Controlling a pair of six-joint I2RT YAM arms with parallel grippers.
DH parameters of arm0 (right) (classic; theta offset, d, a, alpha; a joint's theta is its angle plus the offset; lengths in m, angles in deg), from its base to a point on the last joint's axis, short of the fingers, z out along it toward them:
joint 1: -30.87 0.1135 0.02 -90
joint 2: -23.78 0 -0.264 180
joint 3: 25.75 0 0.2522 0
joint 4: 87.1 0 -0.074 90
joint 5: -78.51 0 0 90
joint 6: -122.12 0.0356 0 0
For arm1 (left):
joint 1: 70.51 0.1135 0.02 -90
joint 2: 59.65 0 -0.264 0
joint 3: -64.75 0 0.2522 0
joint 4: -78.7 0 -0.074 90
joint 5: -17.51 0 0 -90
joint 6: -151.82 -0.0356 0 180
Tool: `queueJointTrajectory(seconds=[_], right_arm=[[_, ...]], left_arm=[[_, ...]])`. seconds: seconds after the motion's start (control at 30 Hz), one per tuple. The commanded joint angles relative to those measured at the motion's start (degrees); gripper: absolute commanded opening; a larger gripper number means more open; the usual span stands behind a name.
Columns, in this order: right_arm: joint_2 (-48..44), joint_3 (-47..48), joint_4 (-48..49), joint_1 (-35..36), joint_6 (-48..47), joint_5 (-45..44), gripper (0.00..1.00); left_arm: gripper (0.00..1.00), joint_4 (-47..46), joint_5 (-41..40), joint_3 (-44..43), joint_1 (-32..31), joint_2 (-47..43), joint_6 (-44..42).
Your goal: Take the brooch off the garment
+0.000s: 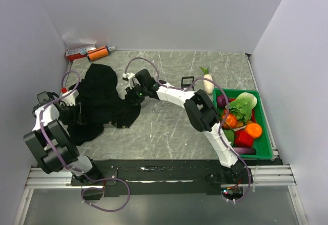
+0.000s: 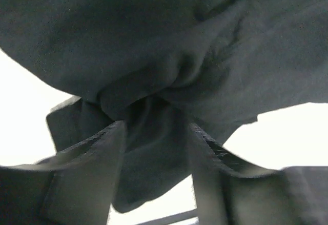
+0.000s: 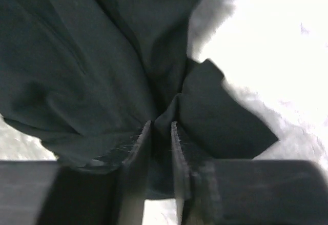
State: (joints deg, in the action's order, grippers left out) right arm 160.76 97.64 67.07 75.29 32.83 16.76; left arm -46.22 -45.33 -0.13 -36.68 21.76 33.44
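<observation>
Garment (image 1: 100,94): 1 | left fingers (image 2: 97,168): 2 | right fingers (image 3: 136,168): 2 | tray (image 1: 265,127): 1

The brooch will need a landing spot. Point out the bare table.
Free: the front strip of table between the garment and green bin, and the back stretch behind the right arm. Crowded: left side, back-left corner.

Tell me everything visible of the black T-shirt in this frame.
The black cloth T-shirt lies crumpled in a heap at the left of the grey marbled table, no print showing. The left gripper straddles a bunched fold with jaws apart; the right gripper pinches another fold between nearly shut jaws.
</observation>
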Motion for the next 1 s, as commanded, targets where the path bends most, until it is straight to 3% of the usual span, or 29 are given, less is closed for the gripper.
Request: queueJointTrajectory(seconds=[0.0,0.03,0.1,0.13,0.17,0.33,0.47,0.63,0.7,0.73,0.83,0.87,0.97], right_arm=[[-0.50,1.56,-9.09,-1.27,-0.18,-1.46,0.08],[-0.84,0.51,-9.54,-1.70,-0.01,-0.83,0.00],[-1.89,0.06,-9.55,-3.45,0.78,3.18,0.00],[-3.47,0.67,-9.46,-4.08,0.26,5.22,0.00],[-4.53,1.64,-9.72,-4.78,-0.27,7.24,0.00],[-12.51,14.43,-11.83,-10.39,-6.32,13.58,0.00],[-14.90,25.27,-8.95,-15.06,-4.84,13.41,0.00],[-18.24,31.44,-3.14,-17.27,-3.08,13.76,0.00],[-20.00,29.61,0.97,-17.18,-1.51,14.55,0.00],[-22.53,25.42,3.35,-17.35,-0.89,14.73,0.00],[-26.93,17.41,8.91,-16.04,-1.32,13.32,0.00],[-27.38,16.42,9.17,-15.51,-1.93,13.32,0.00],[-28.00,15.45,8.74,-14.81,-2.38,13.58,0.00]], left_arm=[[0.47,-2.48,5.00,-1.62,0.19,2.52,0.61],[0.34,-1.86,5.97,-1.88,0.19,3.05,0.43],[0.20,-0.02,8.51,-3.90,0.19,4.46,-0.27],[0.05,2.60,9.31,-4.86,0.19,4.72,-0.62],[0.01,3.84,11.14,-7.40,0.10,4.55,-0.71],[0.01,10.01,19.06,-20.41,0.10,-0.89,-0.46],[0.01,1.51,20.65,-33.05,-0.16,-6.60,7.70],[0.01,-2.83,21.00,-39.76,-0.68,-7.66,11.51],[0.12,-1.86,20.05,-35.92,-3.49,-8.54,8.62],[0.34,-1.51,18.21,-33.38,-5.07,-9.85,7.13],[0.55,-4.57,13.29,-20.38,-14.11,-13.10,4.65],[0.57,-5.89,11.79,-14.08,-19.27,-13.55,4.39],[0.60,-15.89,8.89,-4.65,-23.97,-12.77,8.93]])
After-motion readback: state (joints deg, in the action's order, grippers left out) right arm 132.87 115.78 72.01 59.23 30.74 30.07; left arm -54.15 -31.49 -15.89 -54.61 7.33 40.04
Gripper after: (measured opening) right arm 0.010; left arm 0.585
